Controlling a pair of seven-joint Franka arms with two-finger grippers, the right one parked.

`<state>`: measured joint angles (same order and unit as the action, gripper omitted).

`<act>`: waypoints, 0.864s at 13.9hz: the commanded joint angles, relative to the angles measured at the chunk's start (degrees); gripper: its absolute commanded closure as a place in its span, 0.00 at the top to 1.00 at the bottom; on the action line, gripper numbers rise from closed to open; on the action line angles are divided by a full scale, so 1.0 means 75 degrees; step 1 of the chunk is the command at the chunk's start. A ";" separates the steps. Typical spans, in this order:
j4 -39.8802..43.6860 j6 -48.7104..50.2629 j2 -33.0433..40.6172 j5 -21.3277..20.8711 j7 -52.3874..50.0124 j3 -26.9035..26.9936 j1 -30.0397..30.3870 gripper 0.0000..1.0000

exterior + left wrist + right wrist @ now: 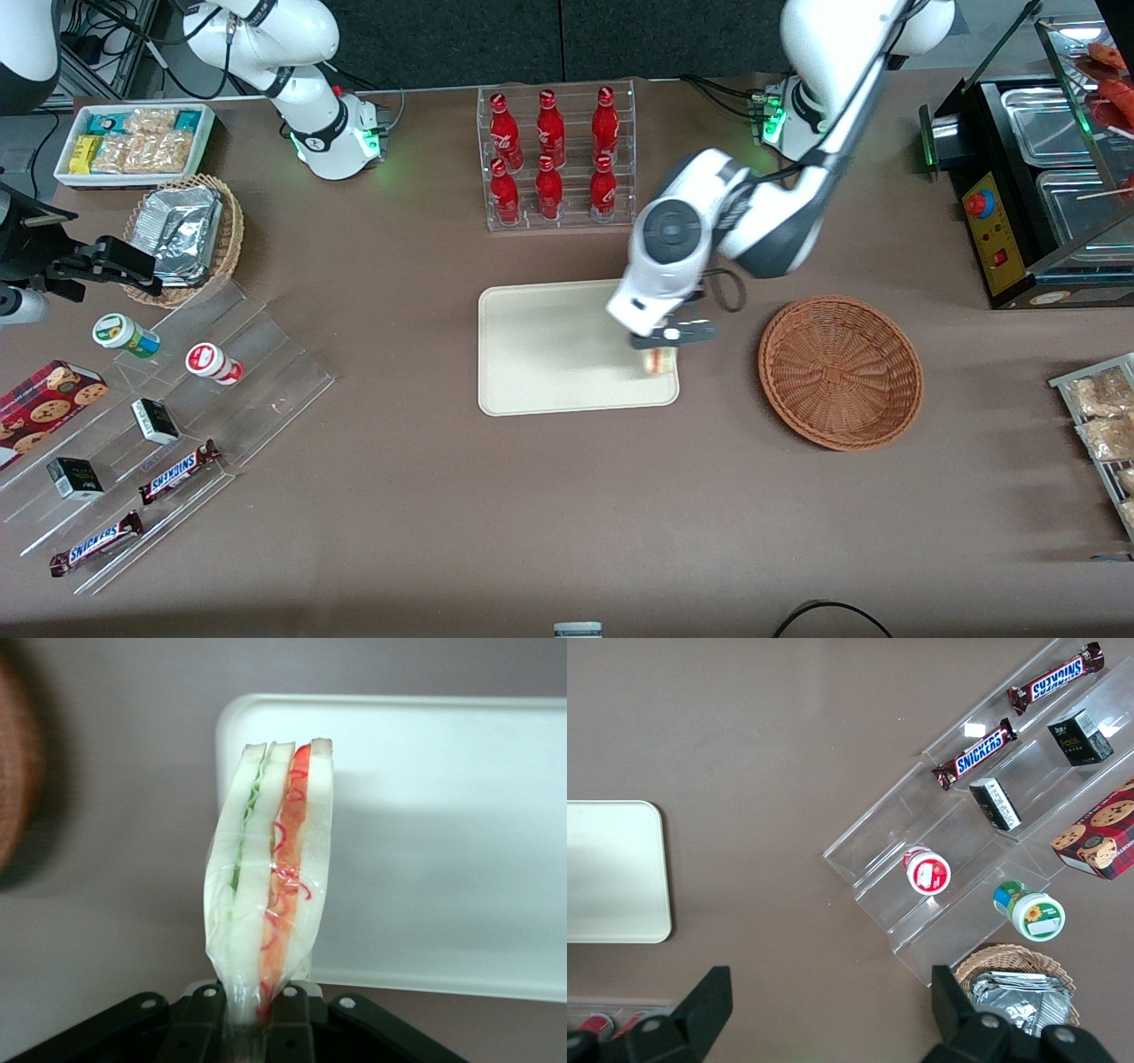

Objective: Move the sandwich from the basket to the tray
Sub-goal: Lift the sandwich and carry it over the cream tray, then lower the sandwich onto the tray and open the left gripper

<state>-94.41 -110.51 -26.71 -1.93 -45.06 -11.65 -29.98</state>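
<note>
The sandwich point(270, 868), a plastic-wrapped wedge of white bread with green and red filling, is pinched at its wrapper end by my left gripper point(248, 1005), which is shut on it. In the front view the gripper point(666, 341) holds the sandwich point(659, 361) over the cream-white tray point(549, 354), at the tray's end nearest the basket. The tray point(443, 842) also shows under the sandwich in the wrist view. The reddish-brown wicker basket point(839, 372) stands beside the tray toward the working arm's end and holds nothing.
A clear rack of red bottles point(555, 158) stands farther from the front camera than the tray. A black food warmer point(1036, 186) sits at the working arm's end. Stepped acrylic shelves with snacks point(151, 425), a foil-packet basket point(186, 235) and a white snack bin point(133, 142) lie toward the parked arm's end.
</note>
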 commanded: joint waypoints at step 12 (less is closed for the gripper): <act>0.1736 -0.0395 -0.1970 -0.0094 -0.1281 0.0123 -0.1240 0.00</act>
<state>-83.38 -113.91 -40.64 -2.02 -53.25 -11.51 -38.43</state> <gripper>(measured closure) 0.841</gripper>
